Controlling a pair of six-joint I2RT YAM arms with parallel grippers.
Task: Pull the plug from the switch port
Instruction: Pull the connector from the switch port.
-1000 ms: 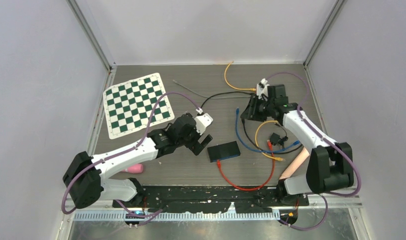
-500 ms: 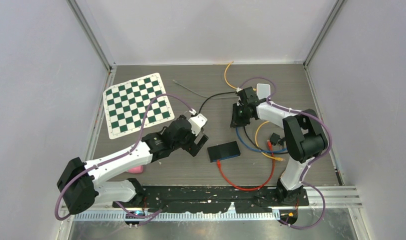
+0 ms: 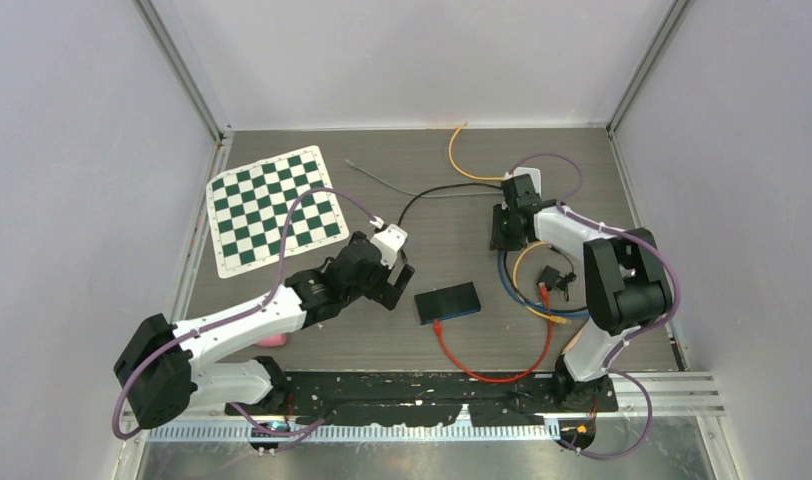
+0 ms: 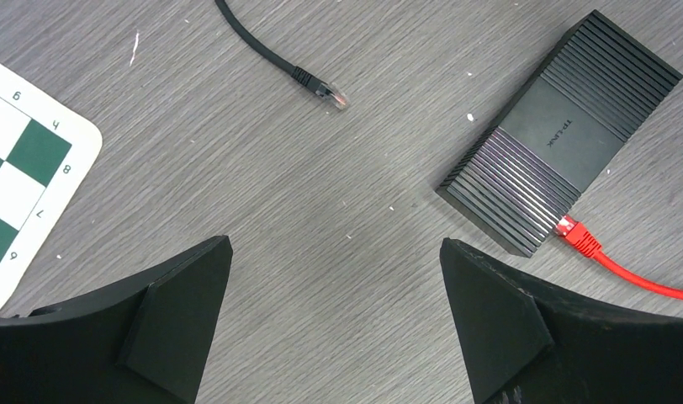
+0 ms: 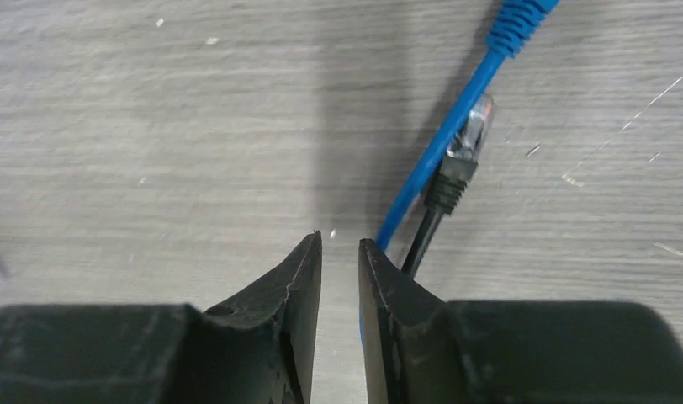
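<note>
Black ribbed plastic, the small network switch (image 4: 561, 143) lies flat on the grey wood-grain table (image 4: 338, 194), in the upper right of the left wrist view and near the middle of the overhead view. The red plug (image 4: 576, 234) sits in a port on the switch's near long edge, and its red cable (image 4: 641, 278) trails off toward the lower right. The left gripper (image 4: 334, 320) hovers just left of the switch with its fingers (image 4: 178, 311) spread wide apart, holding nothing. The right gripper (image 5: 338, 244) is well apart from the switch, toward the upper right of the overhead view. Its fingers are almost together with only a thin slit between them, and nothing is caught in it. A loose blue cable (image 5: 456, 118) and a black cable (image 5: 435, 210) lie just beside its right finger. A green and white chessboard mat (image 3: 272, 210) lies at the upper left. The switch looks light and smooth-bottomed, so it would likely slide if the cable alone were tugged, and it probably needs pinning or gripping across its body. The plug looks small, hard and likely latched, while the cable is limp. The best hold is probably the plug's red boot right at the port, not the cable.
</note>
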